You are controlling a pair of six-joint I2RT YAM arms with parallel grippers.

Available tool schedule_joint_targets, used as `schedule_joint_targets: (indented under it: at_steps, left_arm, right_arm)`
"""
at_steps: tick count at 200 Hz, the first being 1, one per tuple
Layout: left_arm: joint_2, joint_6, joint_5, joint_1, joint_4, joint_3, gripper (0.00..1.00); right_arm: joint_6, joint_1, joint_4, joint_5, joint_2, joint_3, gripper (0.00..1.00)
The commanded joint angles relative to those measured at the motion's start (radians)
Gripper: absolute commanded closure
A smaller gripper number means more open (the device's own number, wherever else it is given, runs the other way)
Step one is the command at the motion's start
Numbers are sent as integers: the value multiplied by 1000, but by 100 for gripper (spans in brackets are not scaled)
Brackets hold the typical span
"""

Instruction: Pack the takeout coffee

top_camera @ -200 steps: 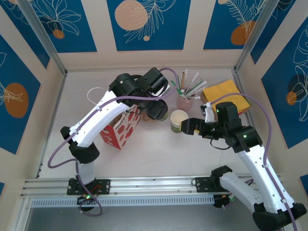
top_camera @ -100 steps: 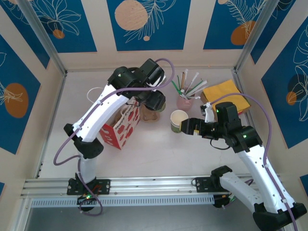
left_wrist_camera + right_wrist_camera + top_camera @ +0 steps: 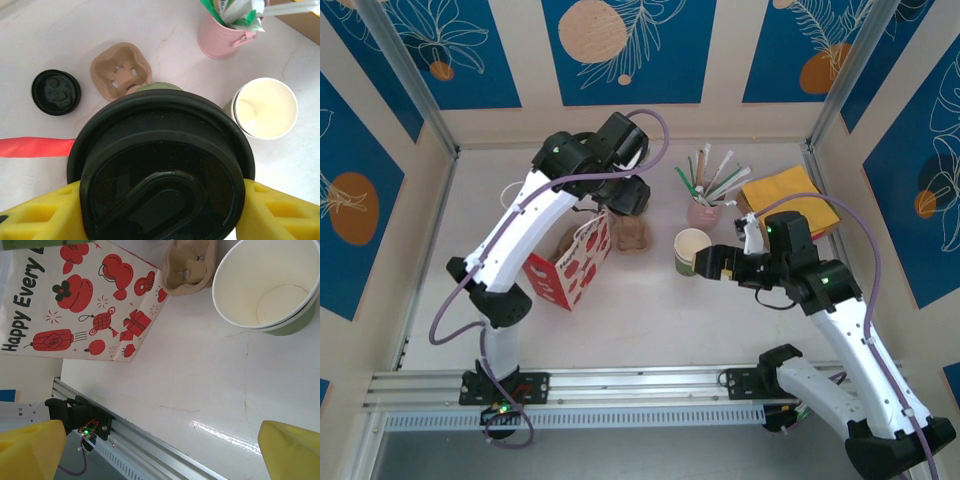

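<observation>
Left gripper (image 3: 160,210), clamped around the takeout coffee (image 3: 160,150), has carried it up and away from the cup carrier (image 3: 632,233), now airborne near the paper bag (image 3: 570,262), so bagging looks close.

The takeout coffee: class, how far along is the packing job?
Done: the takeout coffee is lidded and gripped by the left gripper, off the table. In hand: carrying it, near the paper bag. Left: setting it inside the bag and letting go. The right gripper hangs open by the lidless cup.
</observation>
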Motion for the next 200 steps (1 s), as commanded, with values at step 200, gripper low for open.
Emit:
schedule_joint_targets:
  at_steps: [200]
  left_arm:
    - [-259, 0, -132, 57, -38, -71, 40]
  right_arm:
    - [13, 81, 81, -12, 78, 41, 1]
